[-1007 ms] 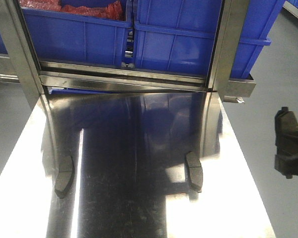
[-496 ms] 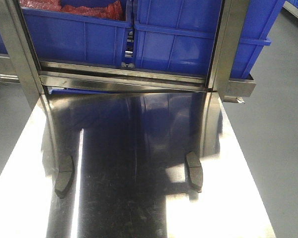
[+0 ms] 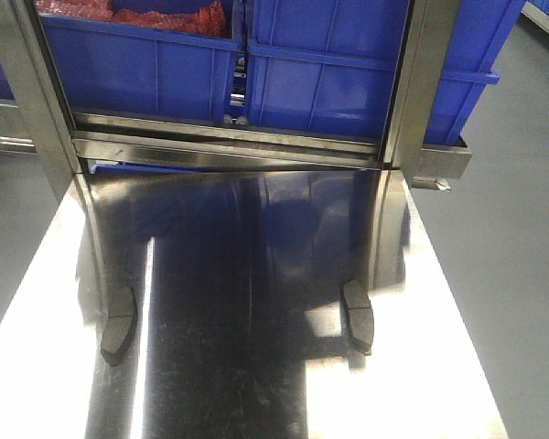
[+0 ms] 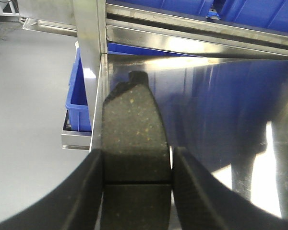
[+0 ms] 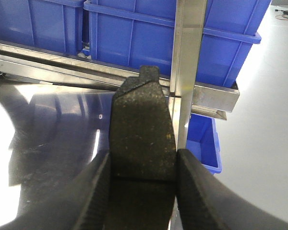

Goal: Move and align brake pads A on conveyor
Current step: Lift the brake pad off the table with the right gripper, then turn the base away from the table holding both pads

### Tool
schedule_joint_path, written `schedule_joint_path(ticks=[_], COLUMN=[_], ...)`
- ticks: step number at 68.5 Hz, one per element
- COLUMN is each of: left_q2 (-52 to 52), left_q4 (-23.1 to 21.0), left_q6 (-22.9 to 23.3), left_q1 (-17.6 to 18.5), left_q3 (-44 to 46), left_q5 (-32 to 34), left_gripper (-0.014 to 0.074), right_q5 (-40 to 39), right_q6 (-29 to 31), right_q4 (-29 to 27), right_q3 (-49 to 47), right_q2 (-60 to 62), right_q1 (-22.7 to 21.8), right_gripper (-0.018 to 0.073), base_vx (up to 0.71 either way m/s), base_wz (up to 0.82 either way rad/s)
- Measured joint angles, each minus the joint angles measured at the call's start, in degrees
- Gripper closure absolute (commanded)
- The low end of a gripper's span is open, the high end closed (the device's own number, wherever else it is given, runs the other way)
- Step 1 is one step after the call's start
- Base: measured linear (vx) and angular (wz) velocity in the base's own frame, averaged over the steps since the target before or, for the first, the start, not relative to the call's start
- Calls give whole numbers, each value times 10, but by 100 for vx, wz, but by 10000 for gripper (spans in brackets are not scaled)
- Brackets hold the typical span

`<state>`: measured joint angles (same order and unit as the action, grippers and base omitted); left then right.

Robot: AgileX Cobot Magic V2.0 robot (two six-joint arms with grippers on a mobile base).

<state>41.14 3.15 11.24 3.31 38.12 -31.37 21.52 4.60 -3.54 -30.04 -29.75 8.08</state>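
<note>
1. A shiny stainless-steel table is seen, streaked with glare and dark reflections; grey floor is seen either side
2. Blue bins are racked past the table's far end, framed by steel posts
3. Two brake pads are laid flat on the table, well apart: left table pad near the left edge, right table pad toward the right edge; both long axes run front-to-back toward the bins, slightly bowed
4. The left-held pad is pinched by the left gripper by its long sides, at the table's left edge; its long axis is pointed away from the wrist toward the rack, and its groove lies between the fingers
5. The right-held pad is pinched likewise by the right gripper, near the table's right edge, tabbed end aimed at the bins
6. The held pads are clear of the table
</note>
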Motion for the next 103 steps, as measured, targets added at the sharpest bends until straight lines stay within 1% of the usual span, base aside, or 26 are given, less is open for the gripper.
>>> schedule_joint_path(ticks=[43, 103], left_q2=[0, 0], left_q4=[-1, -1], left_q6=[0, 0], left_q1=[0, 0], left_q3=[0, 0], left_q5=[0, 0], left_gripper=[433, 433], right_q5=[0, 0], right_q6=[0, 0], right_q4=[0, 0], right_q3=[0, 0], right_q2=[0, 0], right_q1=[0, 0], right_gripper=[534, 534], base_vx=[-1, -9], base_wz=[2, 28])
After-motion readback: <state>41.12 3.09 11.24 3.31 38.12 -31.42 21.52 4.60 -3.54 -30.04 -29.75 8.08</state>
